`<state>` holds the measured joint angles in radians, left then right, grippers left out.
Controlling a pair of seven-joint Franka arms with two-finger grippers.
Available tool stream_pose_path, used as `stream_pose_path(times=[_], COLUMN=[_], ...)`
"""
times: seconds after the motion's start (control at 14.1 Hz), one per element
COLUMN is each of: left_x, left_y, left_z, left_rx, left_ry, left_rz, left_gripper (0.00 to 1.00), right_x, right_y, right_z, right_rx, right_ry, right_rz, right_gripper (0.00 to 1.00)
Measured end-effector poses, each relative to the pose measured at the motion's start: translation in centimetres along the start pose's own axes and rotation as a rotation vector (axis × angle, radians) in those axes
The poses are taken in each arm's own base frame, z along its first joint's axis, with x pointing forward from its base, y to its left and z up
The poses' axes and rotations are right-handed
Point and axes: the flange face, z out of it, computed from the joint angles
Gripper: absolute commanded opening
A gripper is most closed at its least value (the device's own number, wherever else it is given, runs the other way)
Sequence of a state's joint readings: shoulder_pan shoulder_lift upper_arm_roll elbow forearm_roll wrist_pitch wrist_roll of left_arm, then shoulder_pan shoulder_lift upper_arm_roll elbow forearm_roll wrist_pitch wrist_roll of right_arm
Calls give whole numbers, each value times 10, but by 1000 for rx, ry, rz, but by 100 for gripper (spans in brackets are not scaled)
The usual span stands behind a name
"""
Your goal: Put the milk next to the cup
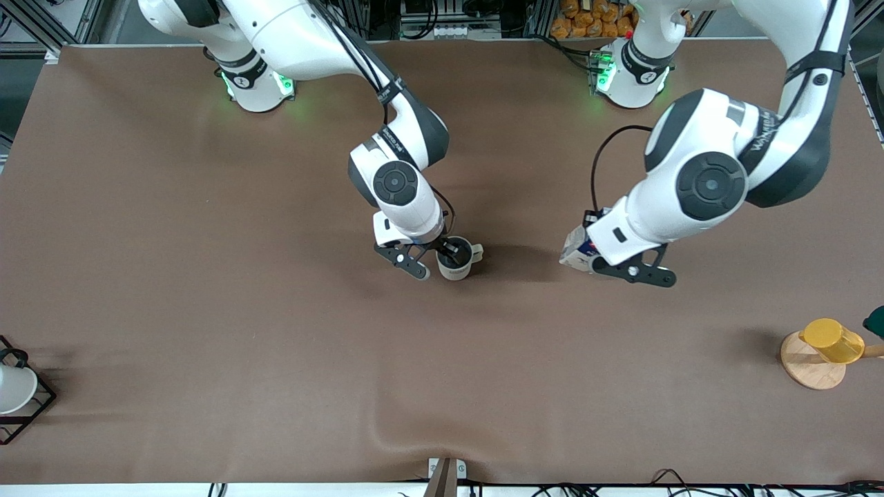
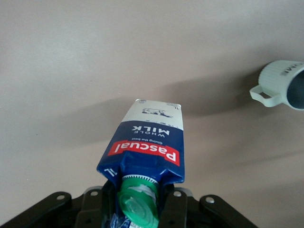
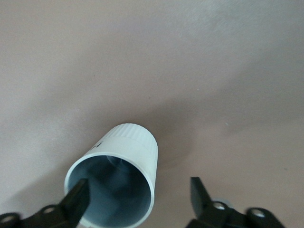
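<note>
The cup (image 1: 456, 262), a cream-white mug with a grey inside, stands near the table's middle. My right gripper (image 1: 447, 250) is open at its rim. In the right wrist view one finger (image 3: 78, 198) is inside the cup (image 3: 128, 152) and the other is outside, so the jaws straddle the wall; the right gripper (image 3: 139, 195) grips nothing. My left gripper (image 1: 592, 257) is shut on the milk (image 1: 573, 247), a dark blue carton held tilted high over the table, toward the left arm's end from the cup. The left wrist view shows the left gripper (image 2: 137, 202) around the milk (image 2: 145, 142) near its green cap, with the cup (image 2: 282, 85) apart from it.
A yellow cup on a round wooden stand (image 1: 825, 345) sits at the left arm's end, with a dark green thing (image 1: 876, 321) at the view's edge. A white cup in a black wire rack (image 1: 15, 390) sits at the right arm's end.
</note>
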<state>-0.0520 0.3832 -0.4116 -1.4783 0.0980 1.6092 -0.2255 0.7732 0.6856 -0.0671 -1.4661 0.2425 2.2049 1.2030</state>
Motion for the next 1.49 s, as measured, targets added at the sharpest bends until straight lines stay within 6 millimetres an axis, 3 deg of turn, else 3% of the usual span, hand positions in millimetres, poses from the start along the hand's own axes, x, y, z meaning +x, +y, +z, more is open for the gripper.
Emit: stream_pose_path(times=[0.28,0.43,0.64,0.85,1.21,1.35,1.49], left_x=[-7,-10,-17,-30,-47,-47,-45], left_y=[17,29,65,111,184,204,221], left_z=[9,11,15,21,40,51,64], left_rx=[17,24,41,26,45,38,23], left_ry=[-52,-60,-62,-82,-95,-87,-72], left_rz=[-12,-48,-110,-169,-209,-207,-242], left_gripper=[34,34,33,33,33,33,33], right_x=[63,103,167,234,337,365,379], right_y=[15,38,79,129,233,270,299], right_z=[-62,-96,-133,-151,-174,-191,-217], right_rx=[-20,-38,-47,-50,-26,-4,2], right_ry=[-13,-31,-51,-74,-108,-95,-79], right_rz=[64,20,-41,-161,-414,-490,-539], right_gripper=[100,100,100,100,100,100,100])
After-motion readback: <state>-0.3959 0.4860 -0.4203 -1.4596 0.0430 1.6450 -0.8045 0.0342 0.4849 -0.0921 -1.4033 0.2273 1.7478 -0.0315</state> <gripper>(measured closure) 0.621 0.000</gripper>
